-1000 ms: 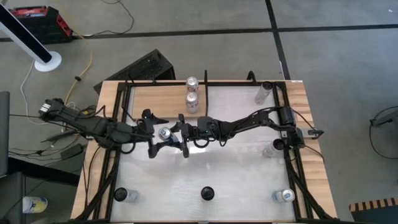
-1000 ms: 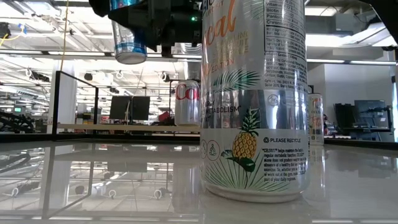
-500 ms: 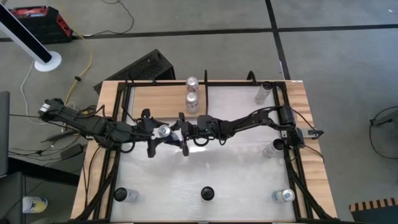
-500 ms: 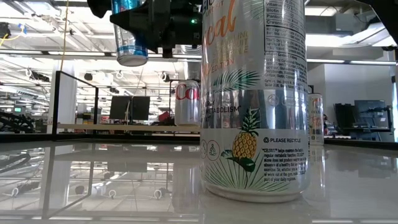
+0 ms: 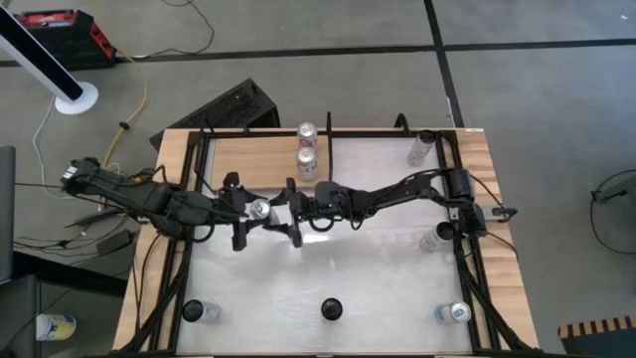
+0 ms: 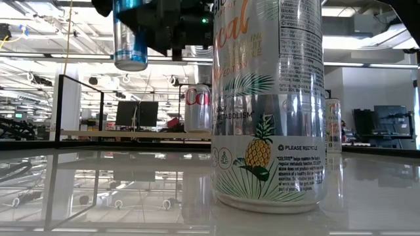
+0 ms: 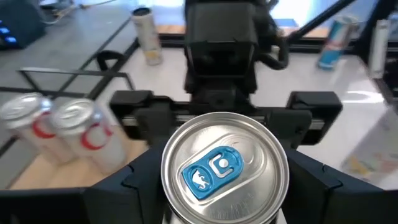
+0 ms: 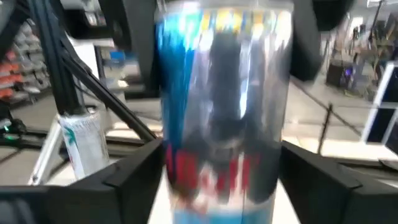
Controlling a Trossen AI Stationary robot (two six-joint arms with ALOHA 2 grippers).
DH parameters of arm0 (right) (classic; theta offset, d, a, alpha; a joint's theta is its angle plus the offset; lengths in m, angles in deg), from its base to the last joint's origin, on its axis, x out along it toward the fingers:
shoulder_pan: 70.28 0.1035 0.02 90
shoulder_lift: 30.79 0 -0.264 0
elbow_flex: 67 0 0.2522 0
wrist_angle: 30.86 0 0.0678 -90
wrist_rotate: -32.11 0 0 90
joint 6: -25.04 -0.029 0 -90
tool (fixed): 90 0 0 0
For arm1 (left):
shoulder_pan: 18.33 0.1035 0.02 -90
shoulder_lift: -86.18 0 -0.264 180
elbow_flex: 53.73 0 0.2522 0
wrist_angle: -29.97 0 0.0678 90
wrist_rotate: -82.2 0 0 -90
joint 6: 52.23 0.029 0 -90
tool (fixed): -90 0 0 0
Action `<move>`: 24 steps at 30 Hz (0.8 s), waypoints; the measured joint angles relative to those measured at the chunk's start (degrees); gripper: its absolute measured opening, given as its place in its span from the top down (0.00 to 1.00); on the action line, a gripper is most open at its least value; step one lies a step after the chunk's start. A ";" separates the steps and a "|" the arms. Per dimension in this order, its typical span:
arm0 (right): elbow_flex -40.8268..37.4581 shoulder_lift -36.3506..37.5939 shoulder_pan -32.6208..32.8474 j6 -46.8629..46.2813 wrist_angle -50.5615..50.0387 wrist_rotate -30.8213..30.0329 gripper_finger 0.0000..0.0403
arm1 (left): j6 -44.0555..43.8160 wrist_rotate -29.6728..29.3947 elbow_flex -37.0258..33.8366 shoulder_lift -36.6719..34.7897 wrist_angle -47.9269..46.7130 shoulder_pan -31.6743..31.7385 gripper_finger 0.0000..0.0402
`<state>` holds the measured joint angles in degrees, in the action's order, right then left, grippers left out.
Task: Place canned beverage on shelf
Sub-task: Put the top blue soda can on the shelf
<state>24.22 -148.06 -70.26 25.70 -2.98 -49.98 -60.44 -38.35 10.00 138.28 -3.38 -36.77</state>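
Note:
A silver and blue can point(image 5: 260, 209) is up in the air over the middle of the table. My left gripper point(image 5: 244, 212) is shut on it. Its top with a blue tab shows in the left wrist view point(image 7: 224, 171). My right gripper point(image 5: 294, 211) faces it from the right, open, with a finger on either side of the can point(image 8: 221, 112). The shelf point(image 5: 253, 159), a wood-grain panel with black rails, lies at the table's far left. Two cans point(image 5: 307, 149) stand on their bases on it. My left gripper pinches the can's upper wall just under the rim point(image 7: 168, 199) between its two fingers. The fingers come level from the table's left. The can stands upright and hangs below the fingers point(image 6: 130, 46), lifted clear of the table.
A tall can with a pineapple print point(image 6: 269, 105) stands at the near edge point(image 5: 331, 308). More cans stand at the near left point(image 5: 194, 311) and near right point(image 5: 454, 313). Cans stand at the far right point(image 5: 421, 147) and right point(image 5: 432, 237).
My left gripper has gone a little toward the table's left edge with the can, away from my right gripper. The can has stayed lifted clear and now hangs more upright.

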 joint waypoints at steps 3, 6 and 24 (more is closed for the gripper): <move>0.16 3.76 -0.52 2.32 -9.02 -0.17 0.30 | 1.23 -0.53 2.60 0.03 -3.88 1.07 0.46; 0.47 9.90 -1.11 3.47 -21.40 -0.86 0.31 | 3.33 0.54 4.21 -0.06 -4.79 3.28 0.46; -0.10 29.11 -2.42 -0.88 -73.13 -12.83 0.30 | 26.75 29.99 4.63 -1.22 -5.65 40.72 0.46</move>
<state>24.13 -118.95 -72.68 24.82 -76.11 -62.80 -33.69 -8.36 14.64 137.06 -9.03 3.95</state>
